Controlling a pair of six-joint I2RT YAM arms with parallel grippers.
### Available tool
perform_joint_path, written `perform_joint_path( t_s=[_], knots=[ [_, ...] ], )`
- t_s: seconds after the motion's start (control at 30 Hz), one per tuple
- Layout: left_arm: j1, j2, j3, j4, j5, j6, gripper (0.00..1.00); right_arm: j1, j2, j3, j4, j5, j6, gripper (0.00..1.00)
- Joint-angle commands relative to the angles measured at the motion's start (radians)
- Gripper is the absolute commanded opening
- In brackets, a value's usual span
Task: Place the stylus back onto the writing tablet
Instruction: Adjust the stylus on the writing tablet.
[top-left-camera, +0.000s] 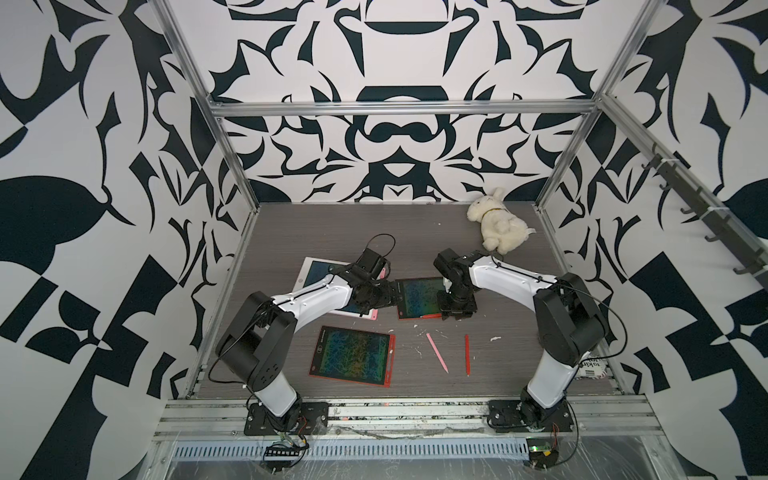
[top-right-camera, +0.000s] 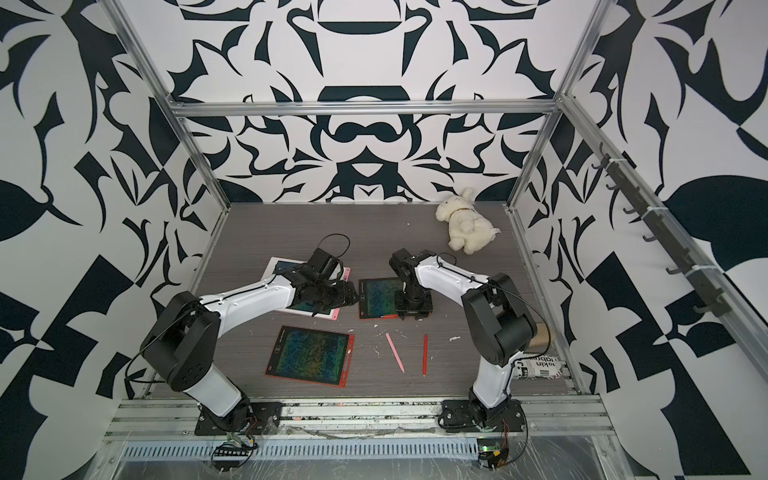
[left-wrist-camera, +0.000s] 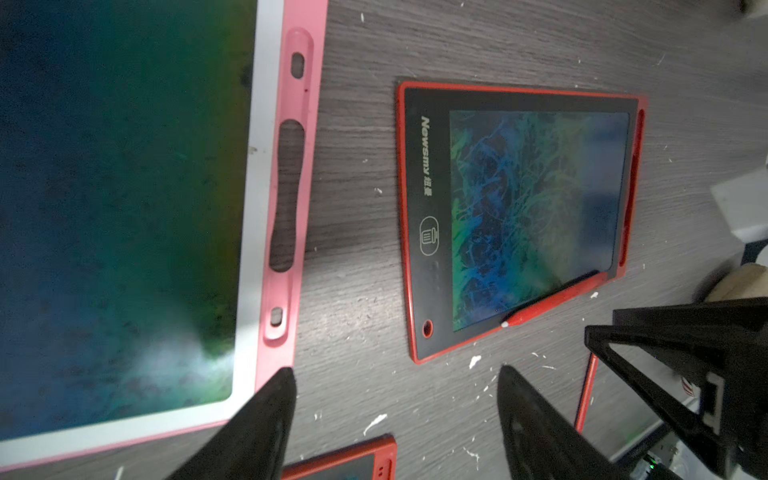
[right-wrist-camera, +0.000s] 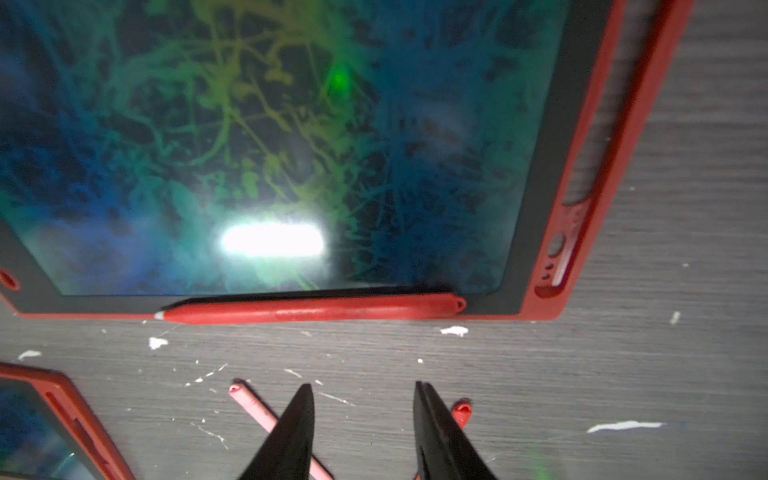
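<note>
A small red-framed writing tablet (top-left-camera: 417, 296) (top-right-camera: 376, 296) lies mid-table. A red stylus (right-wrist-camera: 311, 309) rests along its near bezel (right-wrist-camera: 536, 208), white tip toward the left arm; it also shows in the left wrist view as the stylus (left-wrist-camera: 552, 303) on the tablet (left-wrist-camera: 428, 166). My right gripper (right-wrist-camera: 361, 386) hovers just off that edge, open, with only bare table between its fingers. In a top view the right gripper (top-left-camera: 455, 312) is at the tablet's near right corner. My left gripper (left-wrist-camera: 397, 370) (top-left-camera: 390, 297) is open and empty beside the tablet's left edge.
A pink stylus (top-left-camera: 437, 352) and another red stylus (top-left-camera: 467, 355) lie loose in front of the right gripper. A larger red tablet (top-left-camera: 351, 356) sits front-centre, a white-and-pink tablet (top-left-camera: 316, 270) under the left arm, a plush rabbit (top-left-camera: 496, 224) at the back right.
</note>
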Motion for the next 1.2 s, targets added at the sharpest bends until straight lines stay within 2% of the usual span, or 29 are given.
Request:
perform_joint_path(
  t_s=[0.0,0.2,0.83,1.03,1.17],
  knots=[
    [-0.004,-0.028,0.023,-0.036,-0.009,0.028,0.79,-0.025,-0.044,-0.023,0.043,0.007,0.079,0.44],
    [-0.003,-0.038,0.018,-0.046,-0.01,0.039,0.79,-0.078,-0.047,-0.06,0.12,-0.034,0.105,0.39],
    [-0.004,-0.038,0.017,-0.055,-0.013,0.042,0.79,-0.115,0.058,-0.024,0.255,-0.101,0.121,0.37],
    [-0.003,-0.034,0.025,-0.061,-0.013,0.046,0.79,-0.113,0.117,0.042,0.226,-0.113,0.093,0.36],
    [-0.003,-0.04,0.022,-0.064,-0.02,0.048,0.79,-0.096,0.122,0.067,0.171,-0.068,0.086,0.33]
  ],
)
